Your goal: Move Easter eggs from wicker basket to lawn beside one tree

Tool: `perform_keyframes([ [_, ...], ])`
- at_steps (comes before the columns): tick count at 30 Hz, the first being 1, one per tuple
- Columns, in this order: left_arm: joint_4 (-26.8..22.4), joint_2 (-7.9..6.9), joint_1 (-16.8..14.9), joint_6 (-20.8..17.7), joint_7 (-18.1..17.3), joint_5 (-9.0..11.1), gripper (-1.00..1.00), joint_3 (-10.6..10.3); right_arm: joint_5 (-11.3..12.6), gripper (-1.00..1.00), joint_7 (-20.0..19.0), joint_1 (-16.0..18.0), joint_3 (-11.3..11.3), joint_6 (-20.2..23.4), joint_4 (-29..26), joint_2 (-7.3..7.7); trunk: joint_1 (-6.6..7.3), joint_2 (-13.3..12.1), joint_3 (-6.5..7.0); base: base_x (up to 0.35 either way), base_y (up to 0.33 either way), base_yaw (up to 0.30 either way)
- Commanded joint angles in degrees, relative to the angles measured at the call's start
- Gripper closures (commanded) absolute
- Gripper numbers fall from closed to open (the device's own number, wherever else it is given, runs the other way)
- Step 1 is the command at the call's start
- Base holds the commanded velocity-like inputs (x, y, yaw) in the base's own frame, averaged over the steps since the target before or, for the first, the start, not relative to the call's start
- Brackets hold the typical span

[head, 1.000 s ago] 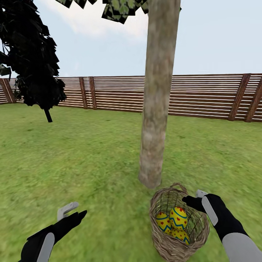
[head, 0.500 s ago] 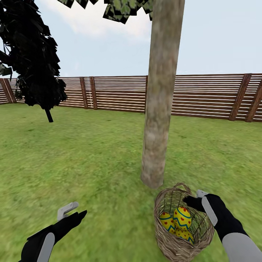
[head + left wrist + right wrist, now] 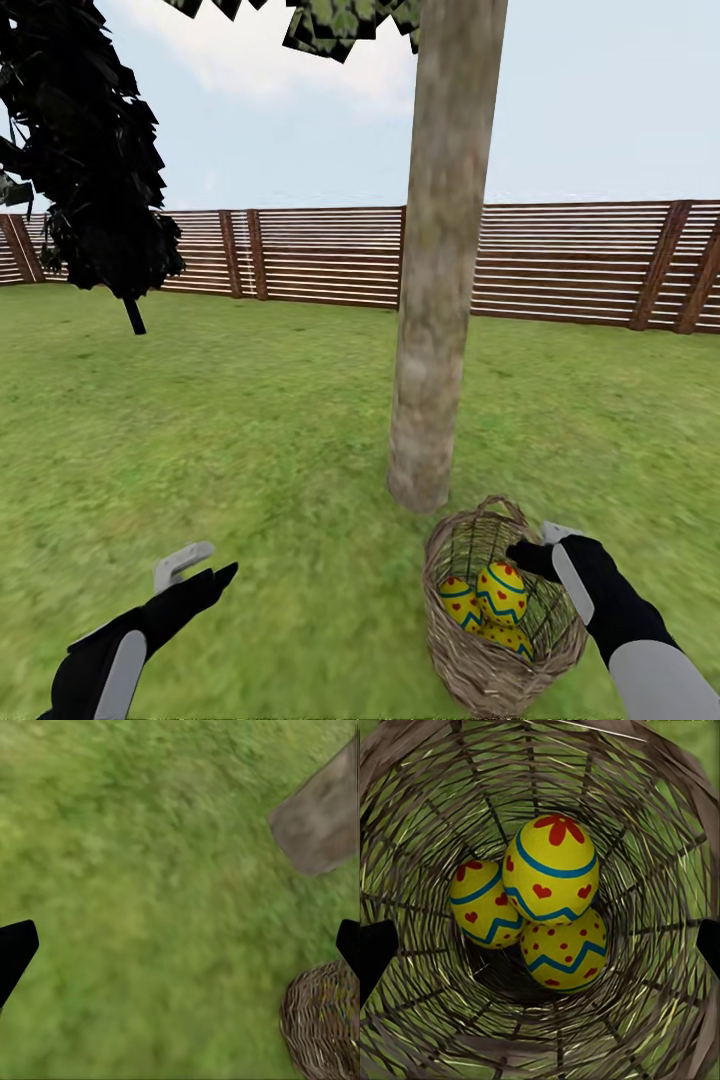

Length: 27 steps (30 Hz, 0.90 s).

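Three yellow Easter eggs (image 3: 500,592) (image 3: 551,870) with blue zigzags and red hearts lie piled in the bottom of the wicker basket (image 3: 470,665) (image 3: 427,810). The basket stands on the lawn (image 3: 250,450) just in front of the tree (image 3: 435,300), a thick pale trunk. My right gripper (image 3: 538,542) (image 3: 540,949) hangs open at the basket's right rim and looks straight down into it, fingertips spread wide. My left gripper (image 3: 205,567) (image 3: 180,945) is open over bare grass to the left. Its wrist view catches the trunk's foot (image 3: 319,817) and the basket (image 3: 322,1027).
A dark-foliaged tree (image 3: 90,170) stands at the far left. A brown slat fence (image 3: 560,265) closes off the back of the garden. Open grass spreads left of the trunk and around its base.
The whole view has drifted slightly, so the tree and basket sit a little further right. My left gripper sits a touch higher. The eggs lie where they were.
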State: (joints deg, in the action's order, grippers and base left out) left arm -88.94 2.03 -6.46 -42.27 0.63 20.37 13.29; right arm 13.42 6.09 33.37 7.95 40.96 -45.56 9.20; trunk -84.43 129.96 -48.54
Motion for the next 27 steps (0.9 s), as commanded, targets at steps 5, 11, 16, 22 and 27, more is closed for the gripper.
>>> perform_keyframes([
  [5, -3.2, -0.42, -0.5, -2.6, 0.0, 0.5, -1.0, 0.3, -0.7, -1.0, 0.5, 0.0, 0.0, -0.6, 0.1, -0.05, -1.09, 2.0, -0.96, 0.0, 0.0, 0.0],
  [11, -3.8, -0.16, -5.0, -7.9, 0.3, 0.6, -1.0, 0.3, -1.6, -1.0, 0.4, 0.0, -0.2, -0.9, 0.1, -0.14, -2.41, 4.5, -2.04, 0.0, 0.0, 0.0],
  [16, -3.8, 0.99, -7.6, -12.5, 2.6, 0.4, -1.0, -0.2, -2.0, -1.0, 1.3, 0.2, -1.5, -3.4, 0.1, -1.2, -3.51, 6.5, -2.94, 0.0, 0.0, 0.0],
  [22, -3.8, 1.12, -7.8, -12.7, 3.1, 0.4, -1.0, -0.4, -2.7, -1.0, 6.8, 5.3, -2.1, -5.3, 7.2, -2.47, -4.83, 8.9, -4.02, 0.0, 0.0, 0.0],
  [27, -3.8, 1.05, -7.8, -12.4, 2.9, 0.5, -1.0, -0.3, -6.2, -1.0, 7.5, 13.1, -2.4, -15.6, 22.7, -2.64, -5.93, 10.9, -4.91, 0.0, 0.0, 0.0],
])
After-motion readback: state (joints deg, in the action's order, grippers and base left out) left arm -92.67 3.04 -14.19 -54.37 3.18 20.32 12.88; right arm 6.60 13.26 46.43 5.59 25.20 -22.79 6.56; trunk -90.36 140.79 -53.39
